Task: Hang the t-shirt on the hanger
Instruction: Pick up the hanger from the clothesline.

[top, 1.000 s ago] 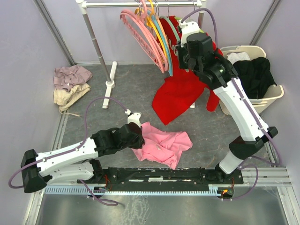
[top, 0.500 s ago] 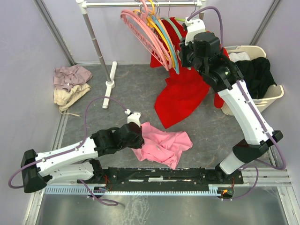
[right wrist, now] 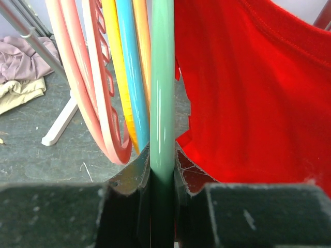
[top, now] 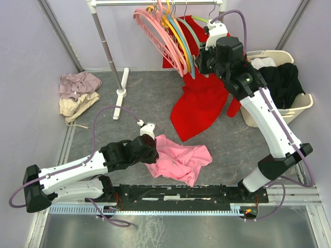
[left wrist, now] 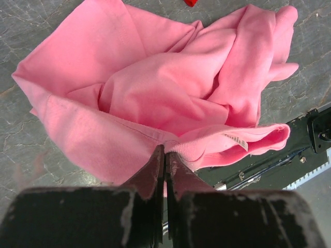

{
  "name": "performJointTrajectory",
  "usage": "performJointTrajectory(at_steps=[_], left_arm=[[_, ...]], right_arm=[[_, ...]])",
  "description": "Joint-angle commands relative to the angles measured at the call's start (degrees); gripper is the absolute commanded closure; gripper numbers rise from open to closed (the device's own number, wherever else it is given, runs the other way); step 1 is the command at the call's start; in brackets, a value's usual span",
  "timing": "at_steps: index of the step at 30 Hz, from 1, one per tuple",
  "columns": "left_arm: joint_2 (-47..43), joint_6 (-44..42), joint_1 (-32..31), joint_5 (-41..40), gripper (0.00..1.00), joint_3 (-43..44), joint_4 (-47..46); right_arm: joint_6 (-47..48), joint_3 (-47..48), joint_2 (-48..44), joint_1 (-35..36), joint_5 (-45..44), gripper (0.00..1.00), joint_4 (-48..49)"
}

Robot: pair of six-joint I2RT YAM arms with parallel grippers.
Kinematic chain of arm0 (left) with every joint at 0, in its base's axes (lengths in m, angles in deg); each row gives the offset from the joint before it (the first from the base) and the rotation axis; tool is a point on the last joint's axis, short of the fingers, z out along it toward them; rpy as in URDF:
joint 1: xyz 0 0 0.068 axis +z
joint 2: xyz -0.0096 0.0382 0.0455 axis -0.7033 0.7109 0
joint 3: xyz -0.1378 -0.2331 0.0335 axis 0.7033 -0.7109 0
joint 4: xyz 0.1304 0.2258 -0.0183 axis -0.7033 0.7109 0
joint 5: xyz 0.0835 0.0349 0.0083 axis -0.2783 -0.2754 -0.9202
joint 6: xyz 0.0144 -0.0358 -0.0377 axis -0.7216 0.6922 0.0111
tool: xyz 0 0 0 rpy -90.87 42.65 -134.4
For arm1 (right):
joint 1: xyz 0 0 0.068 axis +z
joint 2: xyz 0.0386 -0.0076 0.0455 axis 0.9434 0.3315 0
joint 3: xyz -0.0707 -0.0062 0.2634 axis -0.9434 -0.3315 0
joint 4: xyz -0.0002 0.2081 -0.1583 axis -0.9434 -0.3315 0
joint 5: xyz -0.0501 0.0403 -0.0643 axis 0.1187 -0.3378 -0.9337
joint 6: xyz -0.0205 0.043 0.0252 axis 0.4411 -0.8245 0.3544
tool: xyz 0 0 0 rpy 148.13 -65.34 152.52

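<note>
Top external view has the t-shirt (top: 181, 161) in a crumpled heap on the table (top: 145, 98), at the middle of its near edge, just beyond the arm bases (top: 181, 196). It is soft, light cotton that will sag and fold rather than slip. I judge the neck band is the best place to hold, because there the cloth is doubled and the opening is easy to find. The heap has no clear long axis; the neck, with its label (left wrist: 235, 139), points to the near edge. The left gripper (left wrist: 164, 153) is fully closed on this band. The hanger (right wrist: 162, 88) is thin, stiff, smooth plastic, light, and it may turn or slide in a grip. It hangs from the rail (top: 155, 3) at the far edge, between the coloured hangers (top: 165, 41) and the red shirt (top: 199, 103), hook up, its long axis slanting from the rail toward the near edge. The right gripper (right wrist: 162, 155) is closed narrowly around its bar.
</note>
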Motion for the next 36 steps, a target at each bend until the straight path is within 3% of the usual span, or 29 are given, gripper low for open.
performJointTrajectory(at_steps=[1, 17, 36], left_arm=[[-0.4, 2.6, -0.3, -1.3, 0.97, 2.1, -0.6], [-1.5, 2.9, -0.3, -1.3, 0.97, 1.4, -0.5], [-1.4, 2.9, -0.4, -1.3, 0.97, 2.0, -0.2]], right_arm=[[-2.4, -0.5, -3.2, -1.7, 3.4, 0.99, 5.3], [-5.2, -6.3, -7.4, -6.6, 8.0, 0.99, 12.0], [-4.4, -8.8, -10.0, -7.6, 14.8, 0.99, 16.6]])
